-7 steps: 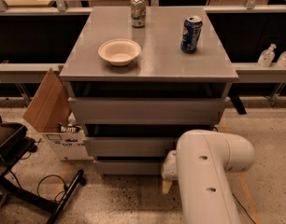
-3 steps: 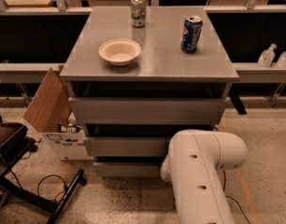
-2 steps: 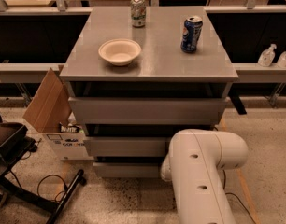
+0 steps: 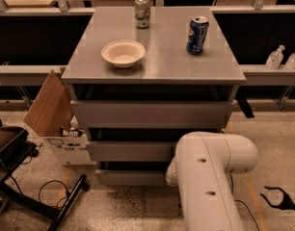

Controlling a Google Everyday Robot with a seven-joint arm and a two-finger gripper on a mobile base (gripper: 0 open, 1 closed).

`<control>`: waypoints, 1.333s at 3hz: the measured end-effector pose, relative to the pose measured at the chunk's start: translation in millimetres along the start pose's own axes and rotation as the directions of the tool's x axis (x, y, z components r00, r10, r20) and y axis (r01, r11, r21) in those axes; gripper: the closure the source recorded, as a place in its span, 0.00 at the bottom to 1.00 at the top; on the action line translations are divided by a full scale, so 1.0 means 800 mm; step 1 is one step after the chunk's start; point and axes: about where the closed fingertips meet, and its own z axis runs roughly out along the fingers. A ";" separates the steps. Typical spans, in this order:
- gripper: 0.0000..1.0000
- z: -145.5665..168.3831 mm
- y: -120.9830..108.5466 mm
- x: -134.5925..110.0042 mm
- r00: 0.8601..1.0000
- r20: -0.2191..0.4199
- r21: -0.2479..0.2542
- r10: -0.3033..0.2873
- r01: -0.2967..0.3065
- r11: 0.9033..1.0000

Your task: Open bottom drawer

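The grey cabinet [image 4: 152, 114] stands in the middle with three drawer fronts. The bottom drawer [image 4: 130, 177] is the lowest flat grey front, with a dark gap above it. Its left part shows and its right part is covered by my white arm [image 4: 210, 177]. The arm reaches in from the lower right, and its rounded end sits against the drawer's right half. My gripper is mostly hidden behind the arm, somewhere at the bottom drawer's front.
On the cabinet top stand a white bowl [image 4: 123, 53], a green-white can [image 4: 142, 12] and a blue can [image 4: 197, 34]. A cardboard box [image 4: 53, 117] and a black chair base [image 4: 22, 177] are on the left. Bottles [image 4: 275, 57] stand on the right shelf. A black object [image 4: 280, 198] lies on the floor.
My arm is in about the same place, and the small part that showed at the drawer front earlier still shows. The bottom drawer has come out a little.
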 end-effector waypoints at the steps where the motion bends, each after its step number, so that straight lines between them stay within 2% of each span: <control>1: 1.00 -0.005 -0.001 0.000 1.000 0.000 0.000 0.000 0.000 1.000; 3: 1.00 -0.011 -0.002 -0.001 1.000 0.000 0.000 0.000 0.000 1.000; 4: 1.00 -0.038 0.002 0.002 1.000 -0.005 -0.003 -0.012 0.012 1.000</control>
